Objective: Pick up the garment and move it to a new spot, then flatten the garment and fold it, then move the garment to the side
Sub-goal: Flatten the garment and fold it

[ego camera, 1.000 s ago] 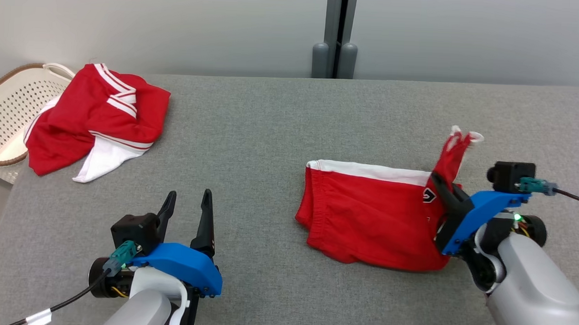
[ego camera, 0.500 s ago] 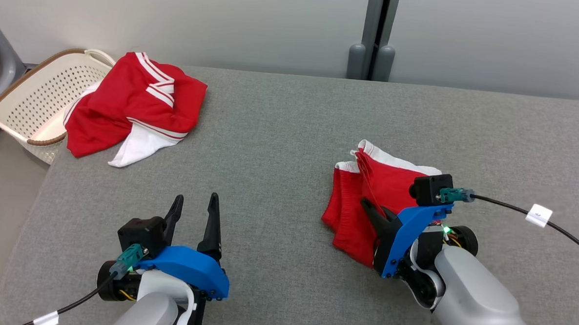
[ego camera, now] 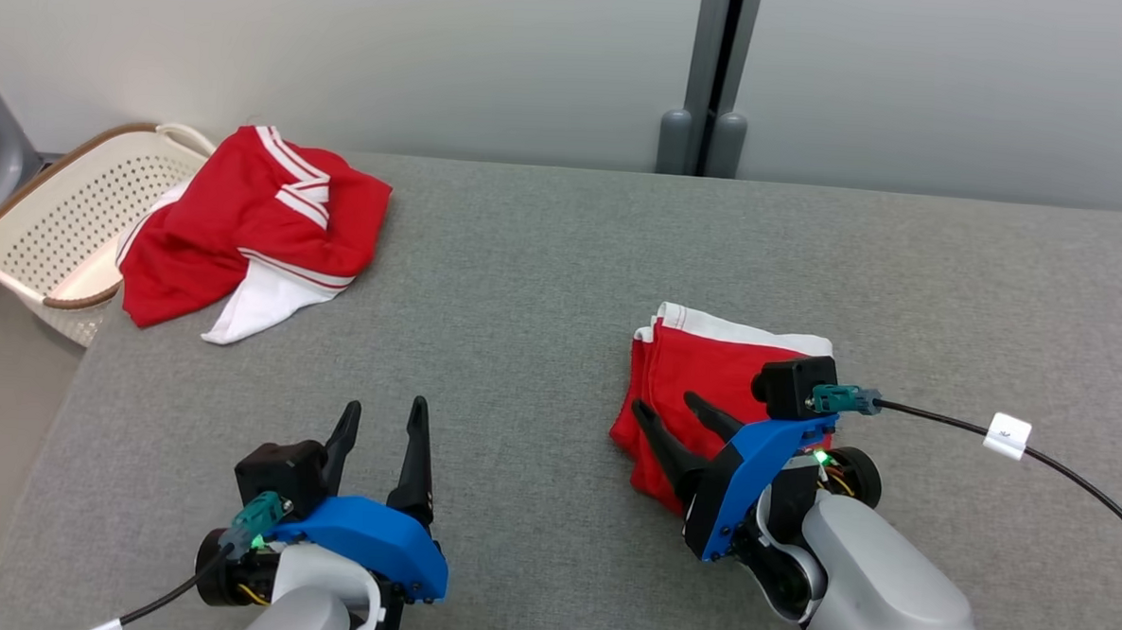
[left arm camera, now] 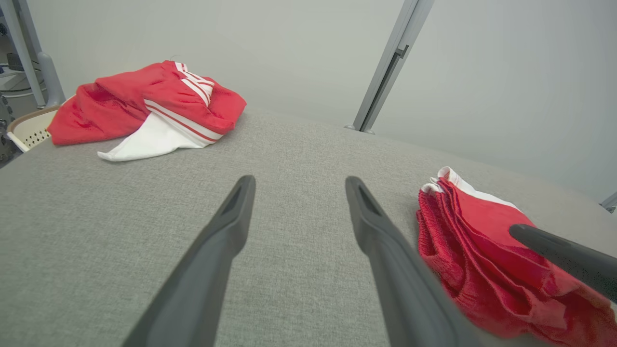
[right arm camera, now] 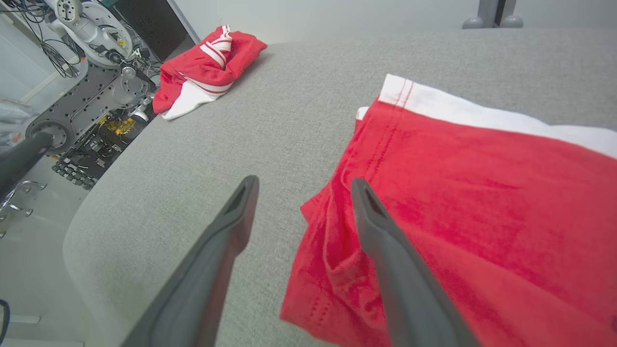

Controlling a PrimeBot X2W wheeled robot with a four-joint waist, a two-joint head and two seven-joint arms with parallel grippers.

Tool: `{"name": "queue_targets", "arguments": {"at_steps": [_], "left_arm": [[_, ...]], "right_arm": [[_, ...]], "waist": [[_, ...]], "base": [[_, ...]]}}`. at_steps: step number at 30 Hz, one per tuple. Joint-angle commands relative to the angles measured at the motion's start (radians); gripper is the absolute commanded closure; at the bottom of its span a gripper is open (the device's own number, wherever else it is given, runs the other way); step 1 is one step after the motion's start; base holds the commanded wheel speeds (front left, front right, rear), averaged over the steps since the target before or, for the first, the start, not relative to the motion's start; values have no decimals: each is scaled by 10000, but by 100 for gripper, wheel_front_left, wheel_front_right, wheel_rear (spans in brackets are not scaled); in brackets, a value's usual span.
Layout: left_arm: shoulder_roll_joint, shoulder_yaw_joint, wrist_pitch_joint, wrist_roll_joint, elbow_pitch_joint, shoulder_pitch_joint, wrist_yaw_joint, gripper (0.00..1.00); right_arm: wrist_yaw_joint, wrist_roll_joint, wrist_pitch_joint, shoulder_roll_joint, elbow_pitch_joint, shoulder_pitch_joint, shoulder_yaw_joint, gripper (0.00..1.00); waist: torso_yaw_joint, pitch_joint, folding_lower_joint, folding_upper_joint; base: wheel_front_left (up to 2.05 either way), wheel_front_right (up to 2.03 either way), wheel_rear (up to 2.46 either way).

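Garment (ego camera: 725, 360) lies folded, well right of basket (ego camera: 64, 208). Right gripper (ego camera: 663, 405) fingers are spread at its basket-side edge, holding nothing. Left gripper (ego camera: 386, 407) is spread too, between basket and garment. Suggest pinching all layers and moving low so the fold survives.

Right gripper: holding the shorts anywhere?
Nothing is held. The right gripper stands open at the edge of the shorts; the left gripper is open and empty.
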Motion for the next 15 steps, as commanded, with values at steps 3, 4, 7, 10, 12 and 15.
{"name": "queue_targets", "arguments": {"at_steps": [3,4,7,10,12,15], "left_arm": [[-73,-87,-12,-9,-62,228,-12,0],[-76,-101,-8,-12,-78,261,-8,0],[-103,-145,19,-32,-110,341,21,0],[-97,-177,37,-47,-148,365,36,0],[-99,-204,51,-44,-180,361,38,0],[-93,-237,55,-36,-219,316,28,0]], "right_arm": [[5,288,-356,-125,-572,318,120,0],[5,336,-449,-246,-712,353,80,0],[5,301,-821,-640,-1097,434,-100,0],[5,-33,-1144,-1088,-1207,481,-373,0],[5,-310,-1246,-1351,-1111,512,-593,0],[5,-948,-1432,-1723,-1025,488,-614,20]], "waist": [[-266,-165,0,-1],[-312,-183,0,-1],[-416,-202,0,-1],[-478,-190,0,-1],[-483,-163,0,-1],[-448,-91,0,-1]], "base": [[0,0,0],[0,0,0],[0,0,0],[0,0,0],[0,0,0],[0,0,0]]}}
